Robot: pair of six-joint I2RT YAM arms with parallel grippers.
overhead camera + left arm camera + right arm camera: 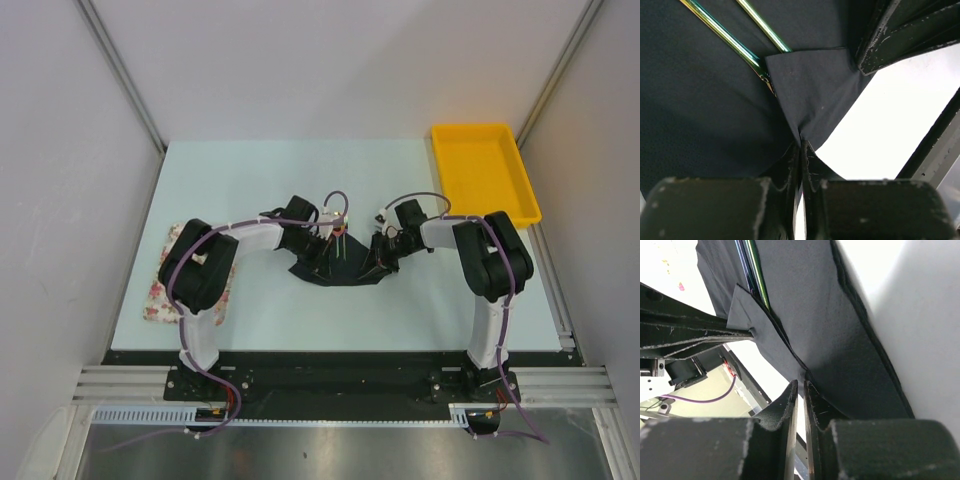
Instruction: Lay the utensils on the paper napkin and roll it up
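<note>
Robotics laboratory cell: plain white panels [300,60] enclose the table [250,170], with aluminium rails [120,383] and cable duct [130,415] along its near edge.

No readable text, label or number — anywhere.

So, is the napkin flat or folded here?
Partly folded: paper napkin edge laps over utensils, pinched by left gripper and right gripper.

**Top external:** fixed camera above and behind the 2 arm bases, facing down over the whole table [300,180] from a distance.
**Left wrist:** close view past the left gripper [801,147] onto the paper napkin [700,125].
**Right wrist:** equally close, looking the opposite way past the right gripper [800,385].

All 3 views share the paper napkin. Both wrist views share the utensils [722,34].
</note>
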